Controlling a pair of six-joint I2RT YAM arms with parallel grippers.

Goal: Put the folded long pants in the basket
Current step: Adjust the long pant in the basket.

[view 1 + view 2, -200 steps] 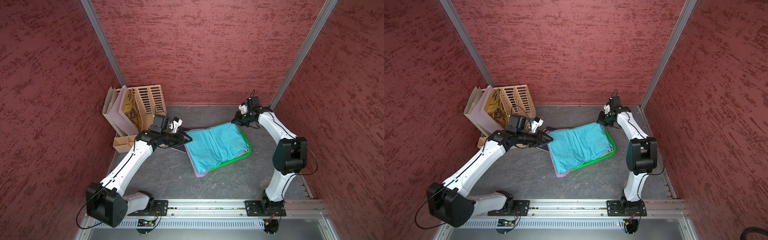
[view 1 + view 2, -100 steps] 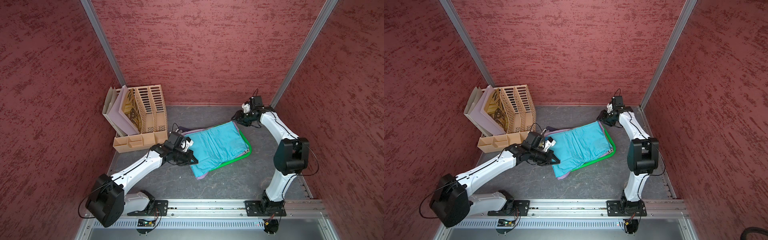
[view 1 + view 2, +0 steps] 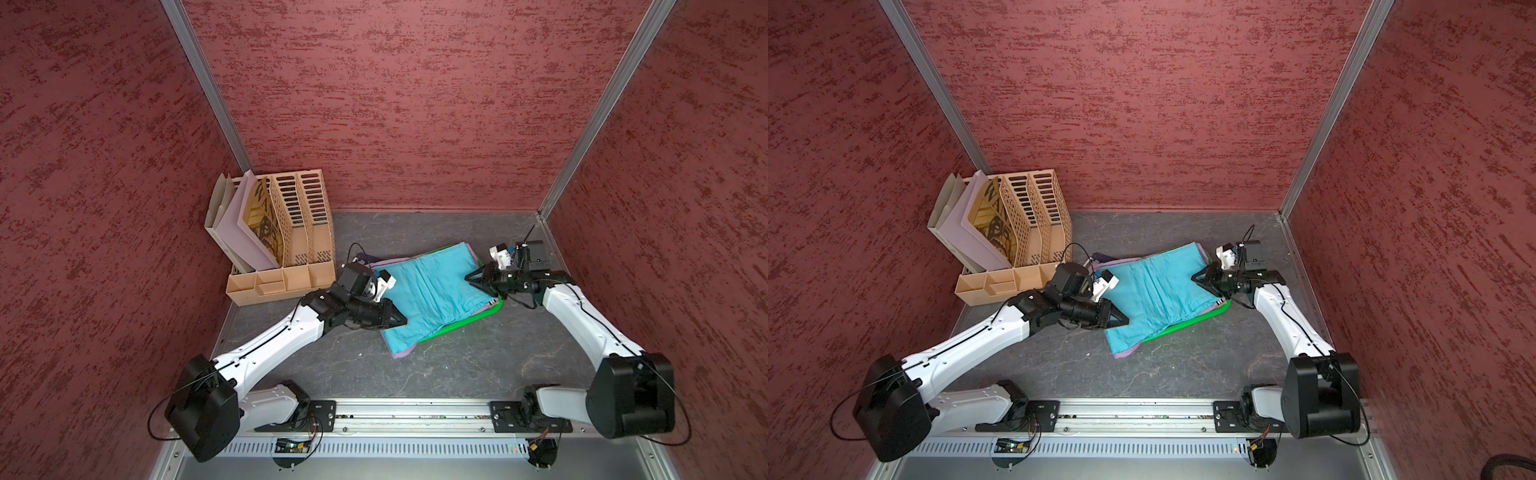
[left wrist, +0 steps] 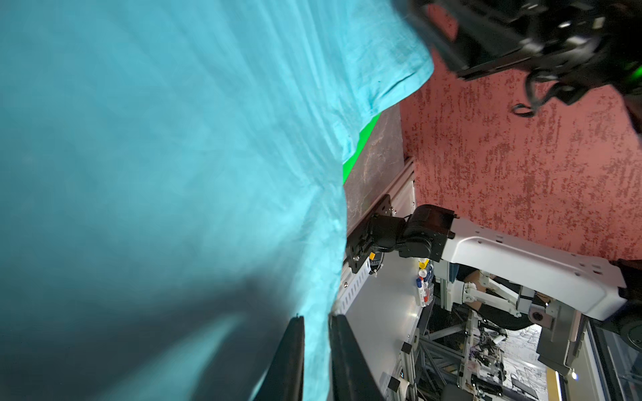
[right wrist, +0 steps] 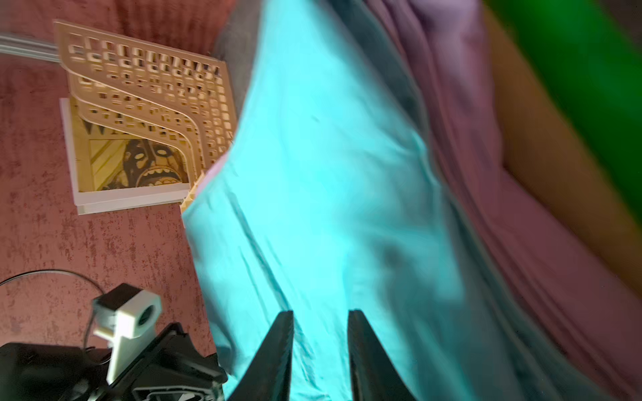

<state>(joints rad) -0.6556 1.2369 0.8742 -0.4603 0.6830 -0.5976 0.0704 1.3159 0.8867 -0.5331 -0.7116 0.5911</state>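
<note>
Khaki layer (image 5: pixel 556 180) only wrist-visible

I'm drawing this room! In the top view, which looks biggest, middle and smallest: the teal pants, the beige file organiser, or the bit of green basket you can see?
1. Beige file organiser and teal pants: too alike to rank.
2. Green basket: smallest, only a rim strip shows under the pants.

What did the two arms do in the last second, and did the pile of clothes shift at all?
The left gripper swung from beside the beige file organiser, along the teal pants, toward the robot's base, and now sits at their near edge, jaws narrowly apart above the cloth. The right gripper came from the far corner onto the pants' other edge. The pile, the green basket under it and the organiser stayed put.
</note>
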